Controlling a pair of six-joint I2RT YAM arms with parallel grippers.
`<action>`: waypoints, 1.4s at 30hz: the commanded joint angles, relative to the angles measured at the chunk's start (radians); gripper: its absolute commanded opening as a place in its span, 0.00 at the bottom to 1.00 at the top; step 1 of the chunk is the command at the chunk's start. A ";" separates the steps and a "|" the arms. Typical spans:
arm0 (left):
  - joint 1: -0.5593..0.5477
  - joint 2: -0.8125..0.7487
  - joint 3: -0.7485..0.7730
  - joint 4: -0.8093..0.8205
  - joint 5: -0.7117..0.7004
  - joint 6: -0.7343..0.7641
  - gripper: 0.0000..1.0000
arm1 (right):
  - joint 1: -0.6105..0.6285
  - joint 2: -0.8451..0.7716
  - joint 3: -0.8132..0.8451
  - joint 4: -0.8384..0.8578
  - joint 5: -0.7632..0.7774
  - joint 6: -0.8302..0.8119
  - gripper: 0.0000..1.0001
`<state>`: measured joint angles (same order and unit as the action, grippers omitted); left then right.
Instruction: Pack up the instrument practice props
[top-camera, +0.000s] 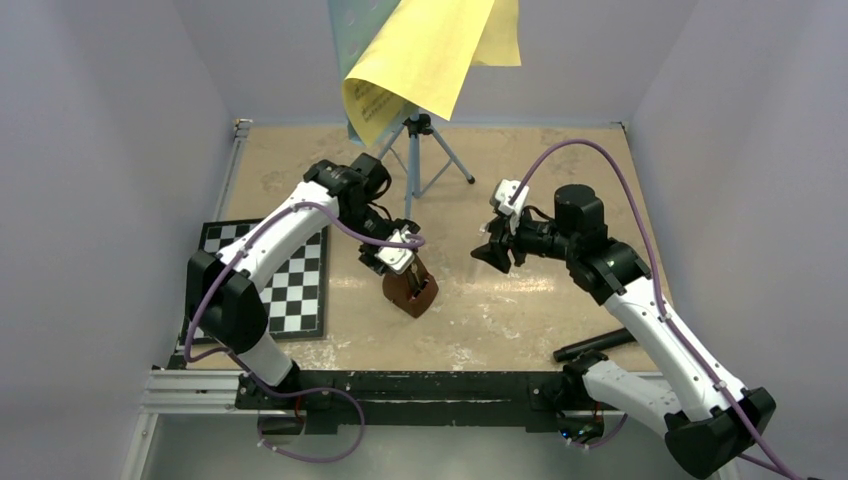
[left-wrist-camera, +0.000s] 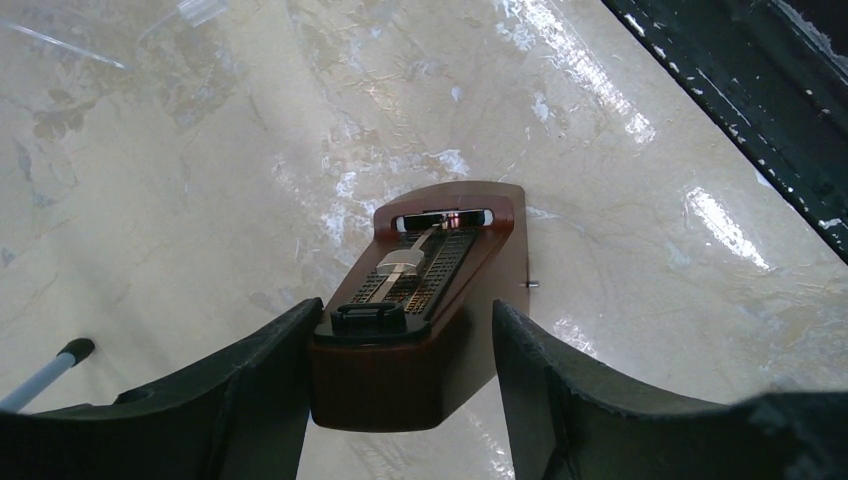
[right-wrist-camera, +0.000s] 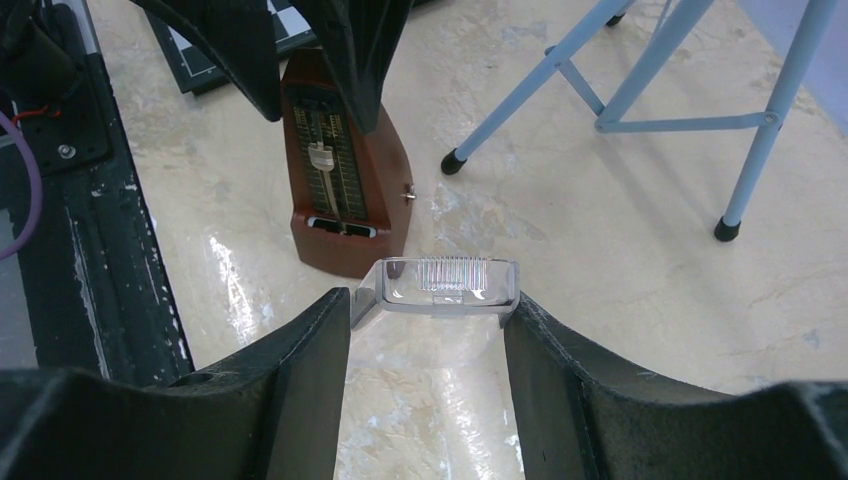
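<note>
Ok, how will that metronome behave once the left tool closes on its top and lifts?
Likely stiff: the metronome looks like a hard wooden case. Its sides taper toward the top, where the left tool straddles it, so it may slip downward out of the grip. Pushed high up, it could tip, though the base is wide.

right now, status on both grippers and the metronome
Left gripper open, straddling metronome top, not clamped. Right gripper shut on clear piece, facing it. Metronome upright. Stand legs nearby, apart from it.
</note>
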<state>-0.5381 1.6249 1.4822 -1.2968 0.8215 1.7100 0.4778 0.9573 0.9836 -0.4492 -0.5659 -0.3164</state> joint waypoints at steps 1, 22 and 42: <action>-0.002 0.019 -0.015 0.011 0.017 0.005 0.65 | 0.008 -0.013 0.048 0.003 0.007 -0.038 0.00; 0.027 0.031 -0.031 0.024 0.006 -0.016 0.63 | 0.009 0.007 0.044 0.014 -0.007 -0.024 0.00; 0.028 -0.086 -0.236 0.418 0.171 -0.665 0.00 | 0.085 0.078 0.000 0.214 -0.149 -0.059 0.00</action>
<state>-0.5098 1.6035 1.3441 -1.0584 0.9161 1.2755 0.5282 1.0405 1.0073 -0.3946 -0.6331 -0.3496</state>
